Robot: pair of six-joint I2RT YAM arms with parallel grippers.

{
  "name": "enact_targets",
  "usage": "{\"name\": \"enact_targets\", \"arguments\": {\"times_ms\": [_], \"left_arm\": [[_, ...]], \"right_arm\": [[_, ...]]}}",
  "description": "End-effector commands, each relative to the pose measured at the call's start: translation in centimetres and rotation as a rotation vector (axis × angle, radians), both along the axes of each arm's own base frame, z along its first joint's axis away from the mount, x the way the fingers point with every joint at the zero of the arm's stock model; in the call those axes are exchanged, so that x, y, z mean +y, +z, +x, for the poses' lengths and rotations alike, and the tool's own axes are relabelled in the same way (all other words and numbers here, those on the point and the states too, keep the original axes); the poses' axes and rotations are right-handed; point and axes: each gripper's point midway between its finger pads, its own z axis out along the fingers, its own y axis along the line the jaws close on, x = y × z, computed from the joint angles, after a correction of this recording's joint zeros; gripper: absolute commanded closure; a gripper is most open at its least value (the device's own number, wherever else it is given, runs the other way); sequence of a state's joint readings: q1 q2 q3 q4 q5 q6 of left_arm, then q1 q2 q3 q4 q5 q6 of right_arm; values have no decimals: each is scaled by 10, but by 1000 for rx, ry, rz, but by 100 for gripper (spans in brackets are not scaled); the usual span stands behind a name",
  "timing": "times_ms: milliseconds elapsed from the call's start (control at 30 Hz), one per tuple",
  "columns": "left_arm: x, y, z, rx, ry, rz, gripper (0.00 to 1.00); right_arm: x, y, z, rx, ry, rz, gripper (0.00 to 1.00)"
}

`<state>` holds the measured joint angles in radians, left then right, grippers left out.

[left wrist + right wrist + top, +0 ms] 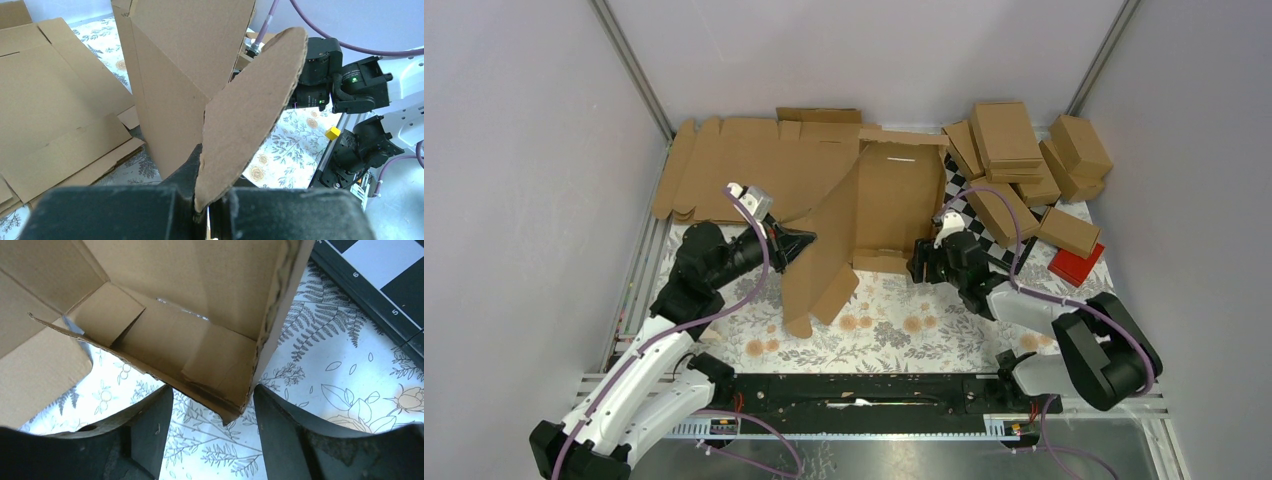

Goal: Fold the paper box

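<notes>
The left gripper (201, 207) is clamping tight on a rounded flap (250, 115) of the paper box (894, 200), with the cardboard edge running down between its black fingers. The flap is rising away from the grip, and behind it a tall panel of the same box is standing tilted. The right gripper (212, 432) is holding its fingers (147, 435) moderately apart, straddling the box's near right corner. That corner is poking between them, and neither finger is visibly pressing on it. The box is sitting half-formed in the middle of the worktop (904, 320), reaching toward the far edge. Flat cardboard blanks (744, 165) are lying at the far left corner. Finished boxes (1014, 150) are lying heaped at the far right corner, near a red box (1076, 266).
</notes>
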<state>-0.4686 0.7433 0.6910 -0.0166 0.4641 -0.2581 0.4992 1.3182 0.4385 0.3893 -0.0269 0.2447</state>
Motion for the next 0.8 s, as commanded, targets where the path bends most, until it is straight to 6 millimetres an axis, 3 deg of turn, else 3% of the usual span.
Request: {"name": "enact_targets", "arguments": {"times_ms": [0, 167, 367, 500, 767], "left_arm": [[-4, -24, -5, 83, -34, 29, 100], [-7, -26, -5, 118, -40, 15, 100], [-10, -30, -6, 160, -45, -7, 100], [-7, -32, -4, 157, -25, 3, 100], [-8, -34, -5, 164, -29, 10, 100]], "right_arm": [[3, 22, 34, -106, -97, 47, 32], [1, 12, 46, -82, -194, 79, 26], [0, 24, 55, -166, -258, 181, 25], [-2, 28, 61, -201, -286, 197, 13], [-15, 1, 86, -114, -406, 54, 15]]}}
